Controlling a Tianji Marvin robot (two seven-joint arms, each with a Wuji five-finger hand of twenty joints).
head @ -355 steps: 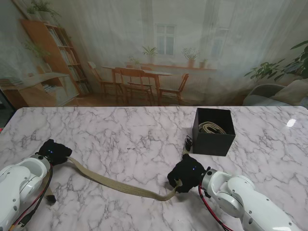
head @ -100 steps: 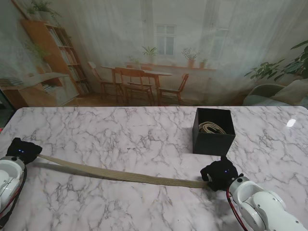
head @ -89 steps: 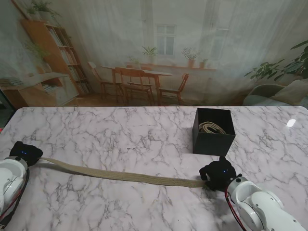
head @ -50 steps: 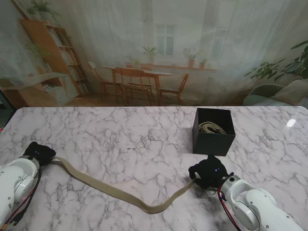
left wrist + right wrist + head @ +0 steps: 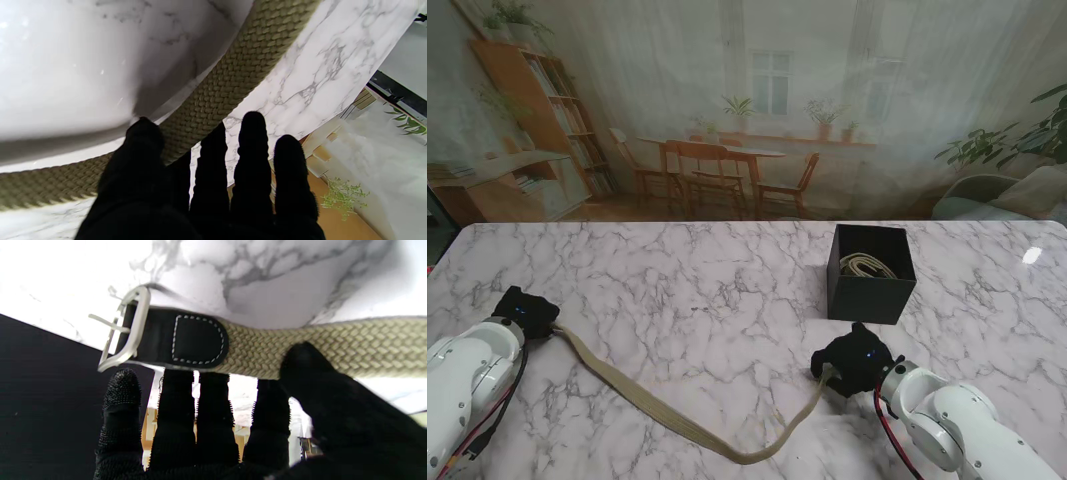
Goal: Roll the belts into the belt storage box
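A tan woven belt sags in a loose curve across the near part of the marble table, running from my left hand to my right hand. Both black-gloved hands are half open around its ends. In the left wrist view the belt runs between the thumb and fingers. The right wrist view shows the belt's black leather tab and silver buckle past the fingers. The black storage box stands just beyond my right hand, with another rolled belt inside.
The marble table stretches wide around the belt. The black box wall looms close beside my right hand in the right wrist view. Behind the table hangs a printed backdrop of a room.
The belt was pulled taut between hands spread wide; both hands have since moved inward, and the belt now hangs slack in a curve toward me.
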